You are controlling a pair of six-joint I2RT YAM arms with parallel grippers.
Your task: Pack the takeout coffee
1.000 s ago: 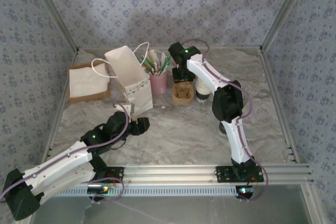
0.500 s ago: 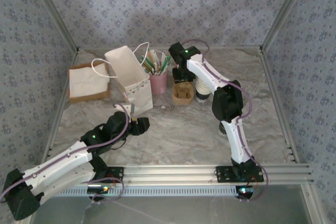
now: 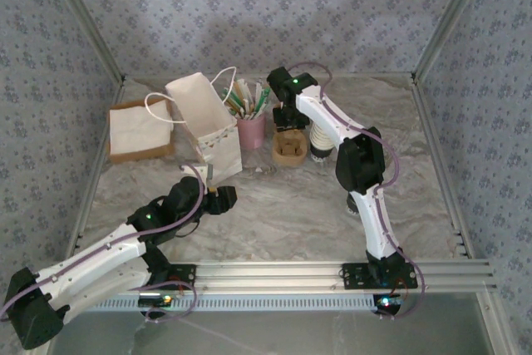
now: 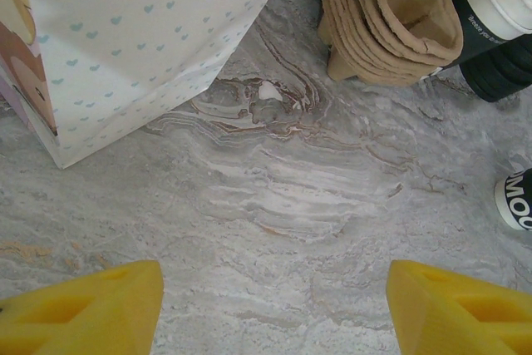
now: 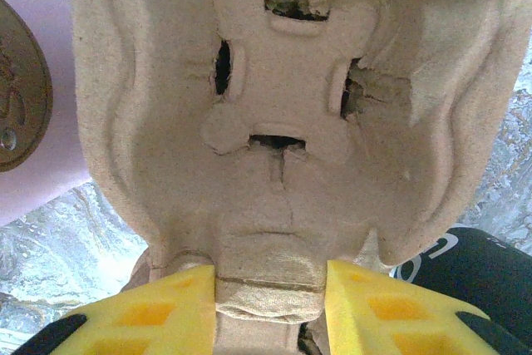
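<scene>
My right gripper (image 5: 270, 288) is shut on the middle bridge of the top brown pulp cup carrier (image 5: 283, 106), with one yellow finger pressed to each side. That carrier sits on a stack (image 3: 289, 147) at the back of the table, under the right gripper (image 3: 288, 126). The left gripper (image 3: 223, 195) hovers open over bare marble just in front of the white paper bag (image 3: 204, 118), and nothing lies between its fingers (image 4: 91, 309). A small white-and-black cup (image 4: 515, 199) is cut off by the right edge of the left wrist view; I cannot tell whether it is the takeout coffee.
A pink holder (image 3: 251, 130) full of stirrers stands between the bag and the carriers. A stack of lidless cups with a black sleeve (image 3: 320, 143) stands to the right of the carriers. A brown box of napkins (image 3: 137, 130) sits at the back left.
The right gripper's jaws have narrowed onto the carrier's middle bridge. Neither arm has visibly moved otherwise.
</scene>
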